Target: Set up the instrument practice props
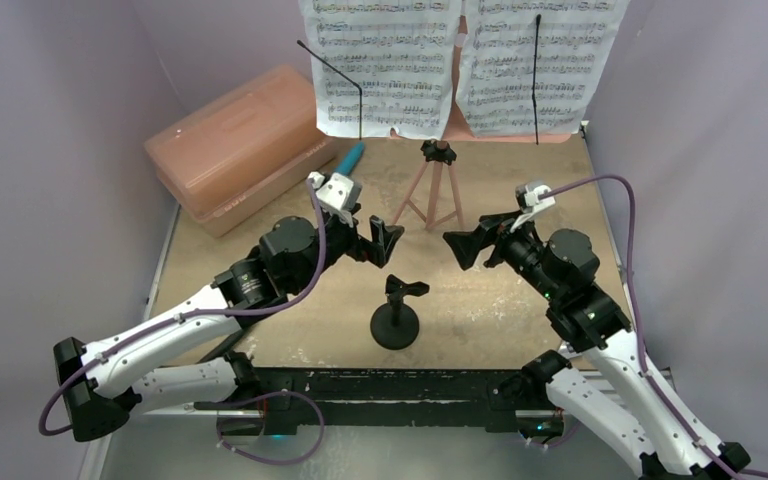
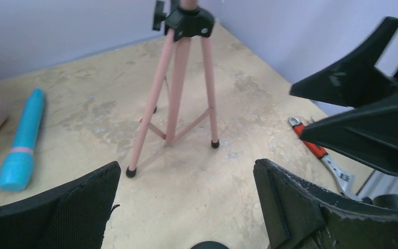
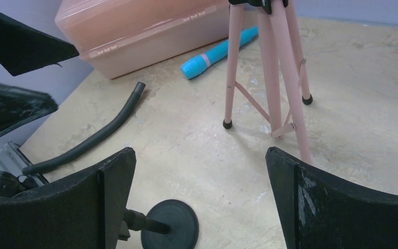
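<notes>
Nearest, the black mic stand stands upright on the bench, near both arms' wide, empty jaws. Beyond, the pink music stand holds two pages, visible only overhead. Farther left, the cyan microphone lies beside a pink case.

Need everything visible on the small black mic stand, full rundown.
The mic stand is all black, plastic or metal by its look: a flat round base, a short thin post and a forked clip on top, empty. It stands upright on the tan table near the front edge, in front of the pink tripod. Only the table touches it; the blue microphone lies apart by the pink case.
</notes>
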